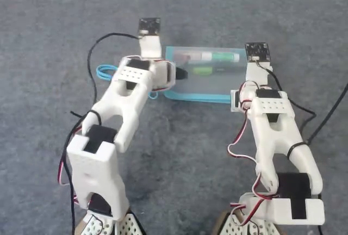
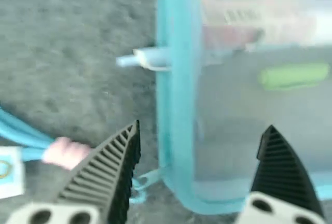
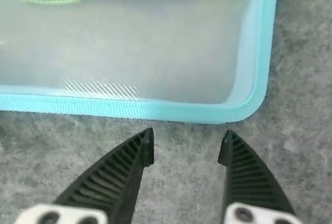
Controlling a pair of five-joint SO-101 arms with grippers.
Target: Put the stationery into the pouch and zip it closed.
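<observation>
The pouch lies flat in the upper middle of the high view, with green pens inside it. The left gripper is wide open over the pouch's left end. The right gripper is open too, just beside the pouch's near right corner, not touching it

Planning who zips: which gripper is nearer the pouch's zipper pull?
Left. The left gripper hovers at the pouch end where the zipper pull sticks out, jaws open astride the edge. The right gripper sits off the opposite end's near corner.
</observation>
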